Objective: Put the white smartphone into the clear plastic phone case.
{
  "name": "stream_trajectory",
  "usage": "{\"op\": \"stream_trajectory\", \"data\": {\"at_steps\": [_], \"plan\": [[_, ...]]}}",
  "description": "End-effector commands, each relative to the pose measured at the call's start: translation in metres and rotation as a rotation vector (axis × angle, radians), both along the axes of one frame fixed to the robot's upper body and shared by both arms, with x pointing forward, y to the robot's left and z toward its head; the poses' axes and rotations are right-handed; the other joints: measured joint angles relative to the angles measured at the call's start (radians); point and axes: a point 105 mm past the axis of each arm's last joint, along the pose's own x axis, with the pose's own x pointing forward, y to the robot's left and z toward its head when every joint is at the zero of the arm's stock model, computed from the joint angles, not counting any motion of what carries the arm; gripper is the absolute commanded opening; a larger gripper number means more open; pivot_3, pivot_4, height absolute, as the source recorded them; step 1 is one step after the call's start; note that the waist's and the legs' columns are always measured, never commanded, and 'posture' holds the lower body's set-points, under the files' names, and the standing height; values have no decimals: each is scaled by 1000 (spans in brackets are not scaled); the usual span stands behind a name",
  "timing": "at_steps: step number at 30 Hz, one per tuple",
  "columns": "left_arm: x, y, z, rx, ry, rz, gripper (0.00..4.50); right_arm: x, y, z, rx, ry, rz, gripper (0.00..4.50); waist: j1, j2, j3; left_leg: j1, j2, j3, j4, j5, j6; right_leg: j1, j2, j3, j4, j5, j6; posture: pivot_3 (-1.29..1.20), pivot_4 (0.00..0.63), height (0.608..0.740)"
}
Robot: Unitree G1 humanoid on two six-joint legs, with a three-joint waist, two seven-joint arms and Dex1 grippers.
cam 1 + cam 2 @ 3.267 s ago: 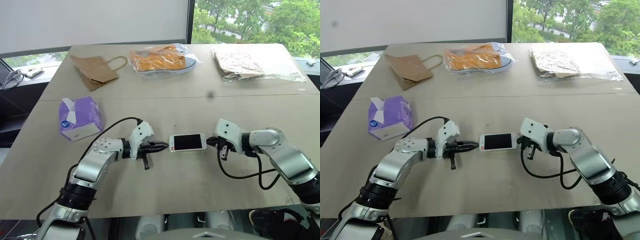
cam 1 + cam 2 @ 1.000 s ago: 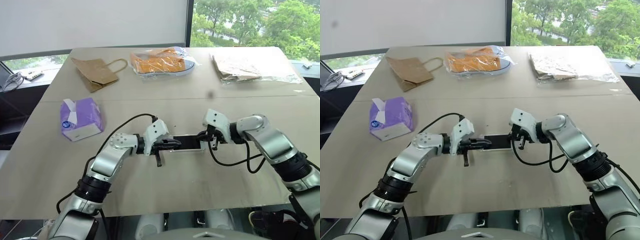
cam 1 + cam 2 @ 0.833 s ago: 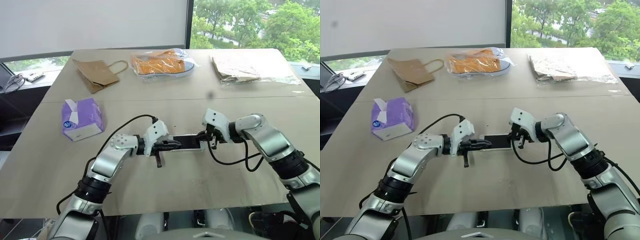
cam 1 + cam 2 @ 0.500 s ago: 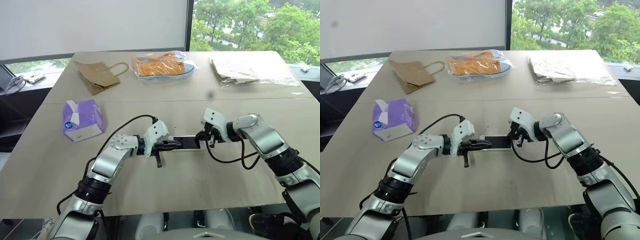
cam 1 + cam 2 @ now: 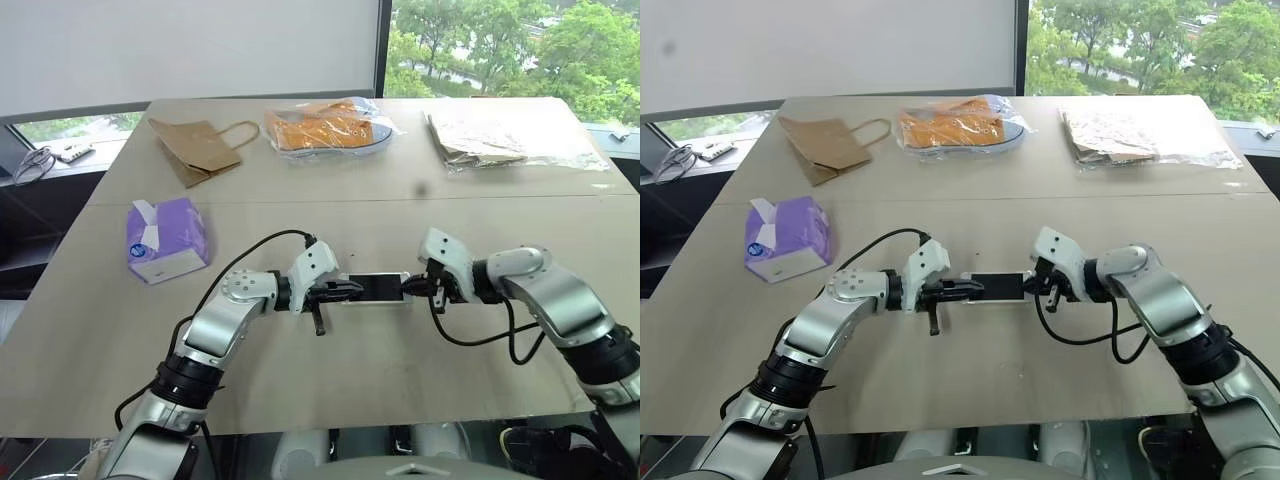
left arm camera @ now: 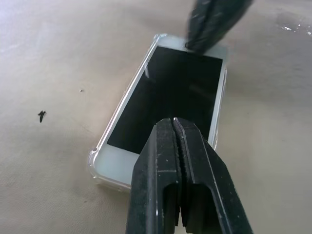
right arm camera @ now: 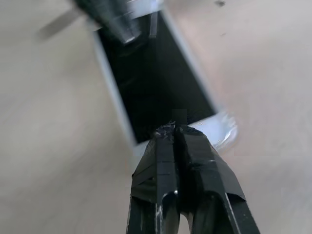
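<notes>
Since a second ago, the right gripper (image 5: 408,288) has drawn back to the white smartphone's (image 5: 376,288) three-o'clock end, fingers together, while the left gripper (image 5: 356,290), also closed, presses its nine-o'clock end. From the left wrist, the black-screened phone lies flat on the table (image 5: 330,200) inside the clear plastic phone case (image 6: 103,179), whose glossy rim frames it. From the right wrist, closed fingertips (image 7: 171,130) sit over the phone's white end.

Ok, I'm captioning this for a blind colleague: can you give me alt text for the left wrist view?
A white smartphone lies screen-up on a beige table, seated in a clear plastic phone case whose glossy rim shows around it. The shut left gripper points at its near end, and the right gripper meets the far end.
</notes>
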Motion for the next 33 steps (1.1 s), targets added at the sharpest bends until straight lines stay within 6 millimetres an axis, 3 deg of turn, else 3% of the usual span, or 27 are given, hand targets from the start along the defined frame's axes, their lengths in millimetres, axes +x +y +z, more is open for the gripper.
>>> {"op": "stream_trajectory", "data": {"at_steps": [1, 11, 16, 19, 22, 24, 29, 30, 33], "plan": [[-1, -2, -2, 14, -3, -12, 51, -11, 0, -13, -40, 38, 22, 0, -1, 0, 0, 0, 0, 0, 0, 0, 0, 0, 1, -1, -1, 0, 0, 0, 150, 740], [2, -2, -2, 14, -13, -4, 51, -6, -13, -44, -199, 74, 35, 0, -1, 0, 1, 1, 0, 1, -1, 0, 0, 0, 1, -4, -1, -2, 4, 0, 150, 740], [2, -3, -2, 10, -15, 4, 51, -5, -12, -60, -296, 72, 106, 0, -2, -1, 0, 2, 0, 0, 0, 0, 0, 1, 1, -4, -1, -2, 4, 0, 150, 740], [3, -3, -2, 7, -21, 11, 51, 2, -7, -59, -301, 23, 116, 0, -2, -3, -1, 3, 1, 0, 0, 0, 0, 1, 0, -4, -1, -2, 4, 0, 150, 740], [3, 0, 4, -20, -42, 25, 51, 8, 11, -36, -130, -44, 103, 0, -2, -4, -2, 4, 1, 0, 0, 0, 0, 2, 0, -4, -1, -2, 4, 0, 150, 740], [5, 4, 16, -86, -63, 60, 51, 13, 24, -2, 69, -174, 72, 0, -2, -3, -1, 3, 1, 0, -1, 0, 0, 2, 0, -4, -1, -2, 4, 0, 150, 740], [10, 14, 50, -255, -115, 149, 51, 13, 19, 46, 305, -355, -33, 0, 0, 1, 11, -8, 1, 0, 0, 0, 0, -7, -1, 1, -1, 1, 1, 0, 150, 740], [10, 17, 55, -278, -122, 163, 572, 13, 16, 52, 339, -363, -64, 640, 0, 1, 12, -13, 1, 0, 1, 1, -1, -13, 1, 1, 1, 3, 4, 0, 150, 740], [7, 22, 63, -309, -123, 180, 1862, 12, 6, 63, 399, -386, -124, 1926, 0, 0, 12, -16, -1, 1, 3, 2, -3, -15, 3, -2, 3, 3, 4, 0, 150, 740]]}}
